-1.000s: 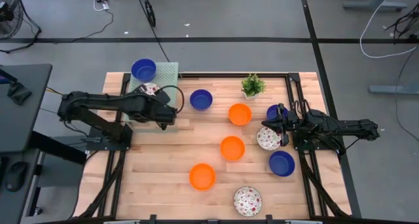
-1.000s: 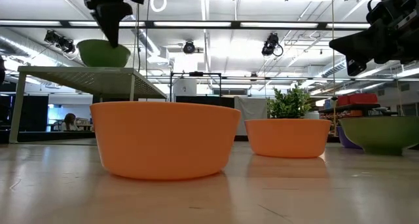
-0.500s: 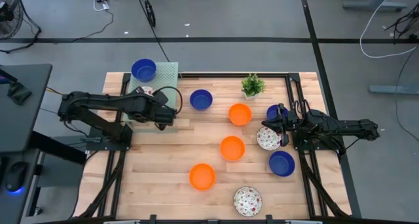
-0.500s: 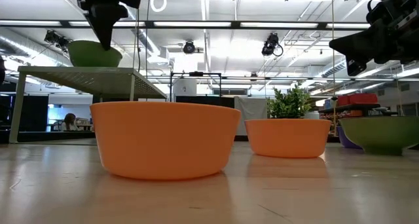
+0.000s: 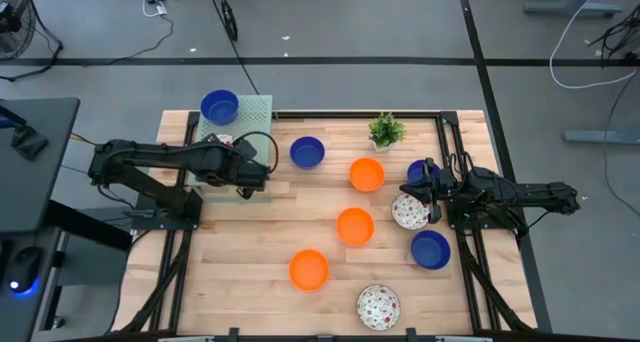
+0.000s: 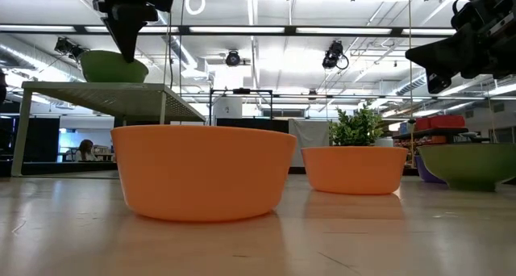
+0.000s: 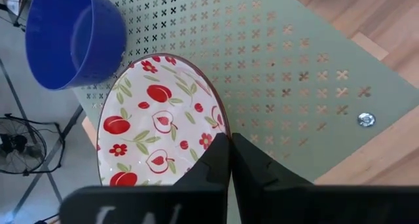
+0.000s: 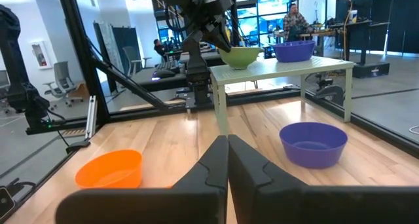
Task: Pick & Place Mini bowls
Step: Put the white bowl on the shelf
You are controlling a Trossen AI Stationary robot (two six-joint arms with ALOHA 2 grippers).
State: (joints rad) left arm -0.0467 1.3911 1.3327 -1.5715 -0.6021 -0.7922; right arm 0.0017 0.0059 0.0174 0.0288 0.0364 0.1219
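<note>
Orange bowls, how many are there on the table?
3. One orange bowl sits near the potted plant, one in the table's middle, one toward the front edge. None seems hidden.

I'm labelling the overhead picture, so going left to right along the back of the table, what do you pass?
Blue bowl on the green shelf → blue bowl on the wood → orange bowl → potted plant.

High view: straight down over the whole wooden desk (image 5: 250,282). Low view: desk-top level, close behind an orange plastic bowl (image 6: 203,170). Left wrist view: close above the perforated green metal shelf (image 7: 294,73), shared with the right wrist's level cross-desk view.
</note>
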